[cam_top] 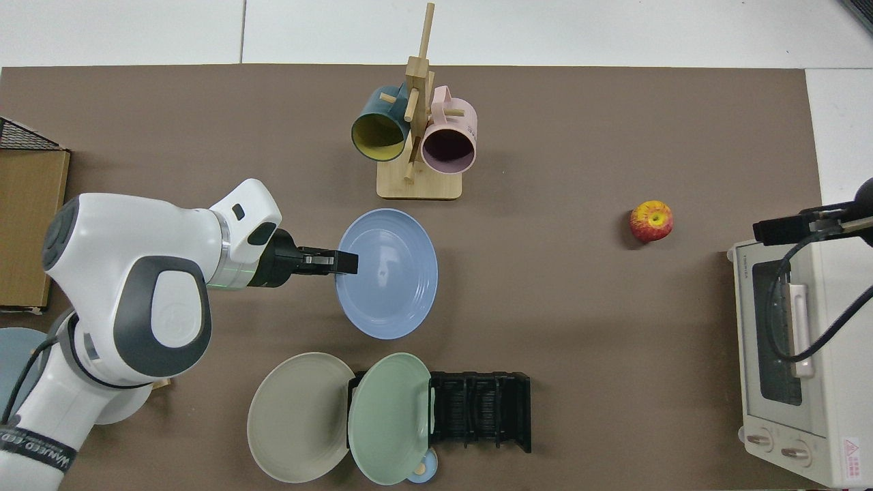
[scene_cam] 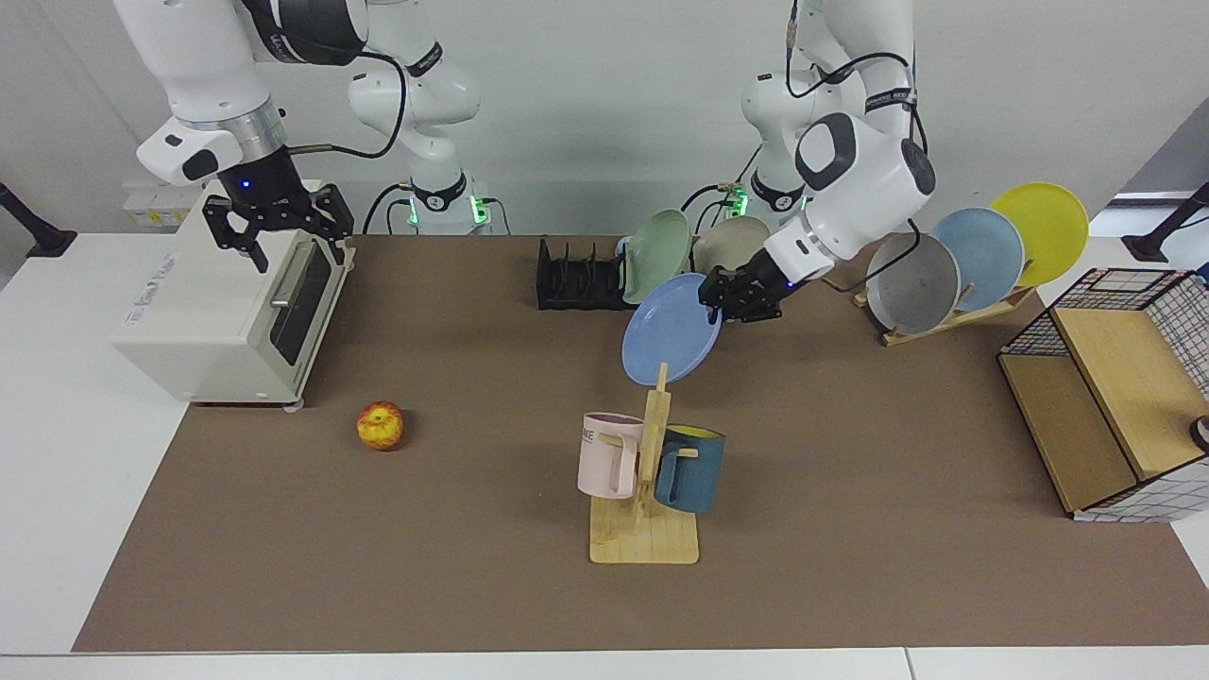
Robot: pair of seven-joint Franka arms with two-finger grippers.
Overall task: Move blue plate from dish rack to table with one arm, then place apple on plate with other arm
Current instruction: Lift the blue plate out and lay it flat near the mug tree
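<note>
Left pincer clamps the blue plate by its rim, tilted above open worktop between dish rack and mug stand. Right pincer waits spread over the toaster oven; apple lies nearby.

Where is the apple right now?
The apple lies on the table at the facing view's left, just in front of the toaster oven, apart from it.

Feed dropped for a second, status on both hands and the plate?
Left hand shut on blue plate, held above the table, clear of dish rack. Right hand open, waiting over the toaster oven. Mug tree close ahead of plate.
</note>
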